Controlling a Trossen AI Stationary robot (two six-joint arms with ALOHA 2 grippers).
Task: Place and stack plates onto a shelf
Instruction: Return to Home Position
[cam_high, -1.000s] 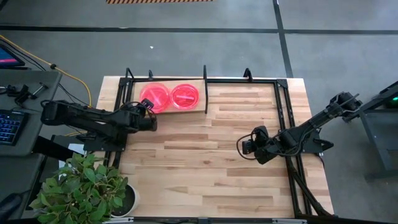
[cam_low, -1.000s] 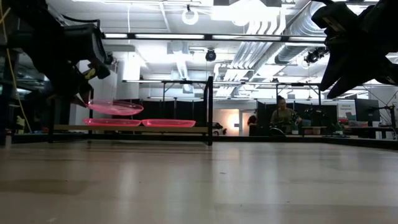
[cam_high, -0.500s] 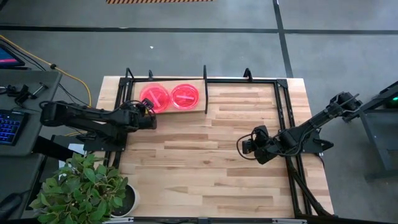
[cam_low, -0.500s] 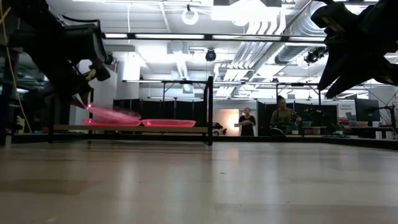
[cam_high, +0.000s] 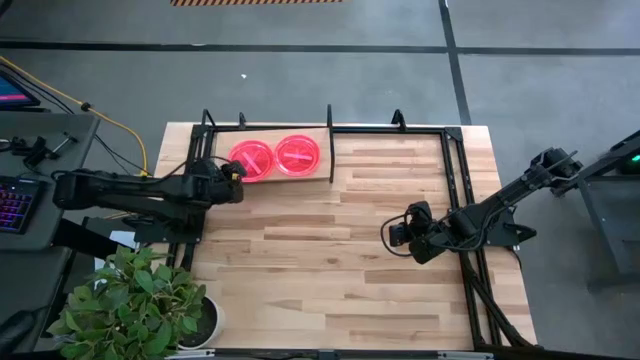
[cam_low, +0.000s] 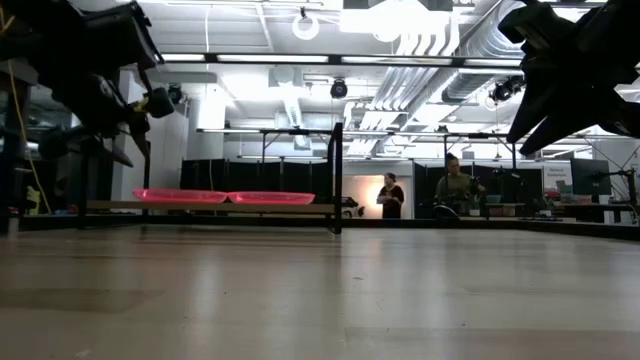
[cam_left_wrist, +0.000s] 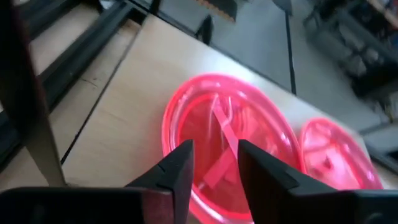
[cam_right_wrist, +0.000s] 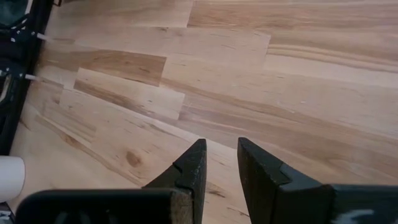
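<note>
Pink-red plates lie on the shelf (cam_high: 275, 134) at the table's far left. One pile (cam_high: 250, 158) (cam_left_wrist: 224, 134) shows more than one rim, and another plate (cam_high: 298, 156) (cam_left_wrist: 336, 155) rests flat to its right. In the low view both (cam_low: 180, 196) (cam_low: 270, 197) sit level on the shelf board (cam_low: 200, 207). My left gripper (cam_high: 233, 181) (cam_left_wrist: 214, 177) hovers open just off the pile's near-left rim, above it and touching nothing. My right gripper (cam_high: 392, 235) (cam_right_wrist: 221, 168) waits over the table's right half, its fingers a little apart and empty.
A black frame post (cam_high: 330, 140) stands at the shelf's right end, and black rails (cam_high: 455, 180) run along the table's right side. A potted plant (cam_high: 140, 300) sits off the near left corner. People (cam_low: 390, 195) stand in the room behind. Bare tabletop (cam_high: 320, 260) lies between the arms.
My left gripper has let go of the plate it held tilted over the left pile. That plate now lies flat on the pile. The gripper has turned a little but hardly moved from its place.
</note>
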